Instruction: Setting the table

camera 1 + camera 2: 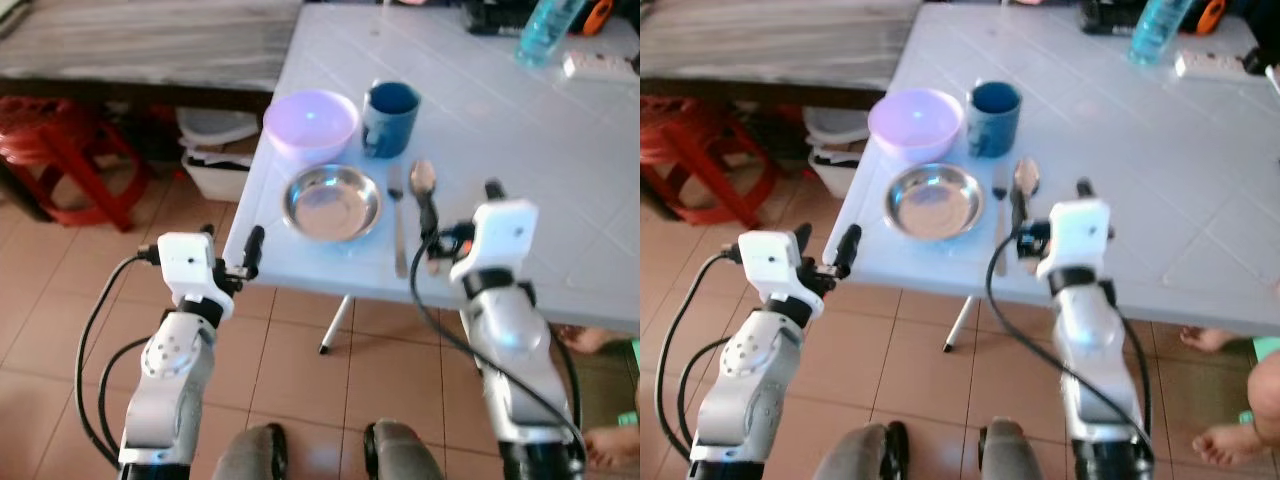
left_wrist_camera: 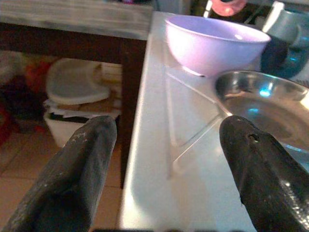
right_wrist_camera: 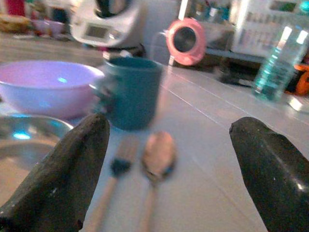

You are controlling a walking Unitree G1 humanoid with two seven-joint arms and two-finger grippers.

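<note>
On the near left corner of the white table (image 1: 520, 150) stand a lilac bowl (image 1: 310, 122) and a dark blue mug (image 1: 390, 118). In front of them lies a steel plate (image 1: 332, 202), with a fork (image 1: 397, 215) and a spoon (image 1: 424, 180) to its right. My left gripper (image 1: 232, 245) is open at the table's front left edge, level with the plate (image 2: 265, 101). My right gripper (image 1: 460, 205) hovers open just in front of the spoon (image 3: 157, 154) and fork (image 3: 118, 166), with nothing held.
A water bottle (image 1: 548, 30) and a power strip (image 1: 600, 67) sit at the table's far right. Left of the table are a wooden bench (image 1: 150, 45), a red stool (image 1: 70, 150) and a white box (image 1: 215, 165). A person's feet (image 1: 590, 340) show at the right.
</note>
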